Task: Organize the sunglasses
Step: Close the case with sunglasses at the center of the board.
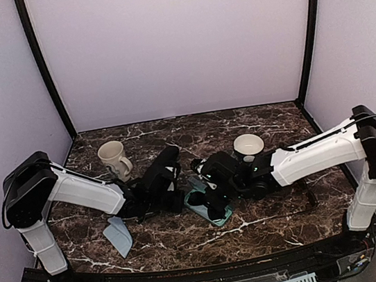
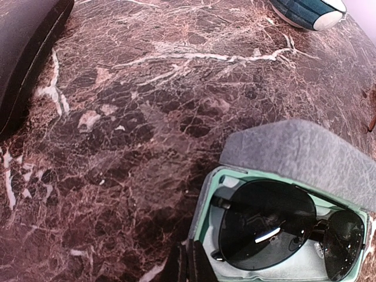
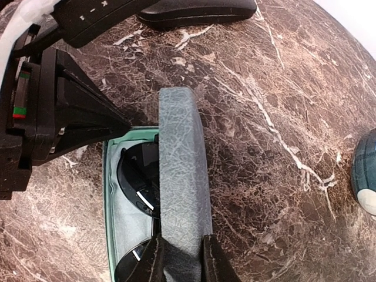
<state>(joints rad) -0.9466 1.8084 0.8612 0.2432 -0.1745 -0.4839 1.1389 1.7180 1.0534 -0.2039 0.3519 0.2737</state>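
One pair of sunglasses (image 2: 276, 229) with dark lenses lies folded inside an open blue-grey case (image 1: 208, 208) lined in mint green. The same sunglasses (image 3: 138, 176) show half hidden under the case's lid (image 3: 182, 164). That lid (image 2: 299, 155) stands partly raised over the lenses. My right gripper (image 3: 179, 247) is shut on the lid's near end, one finger on each face. My left gripper (image 2: 188, 264) is shut on the case's rim (image 2: 202, 211). In the top view the left gripper (image 1: 178, 198) and the right gripper (image 1: 213, 195) meet over the case.
A black oblong case (image 2: 23, 53) lies beyond the left gripper. A cream mug stands behind the left arm. A flat blue-grey piece (image 1: 119, 236) lies near the front left. A dark teal and white rounded object (image 3: 367, 182) sits to the right.
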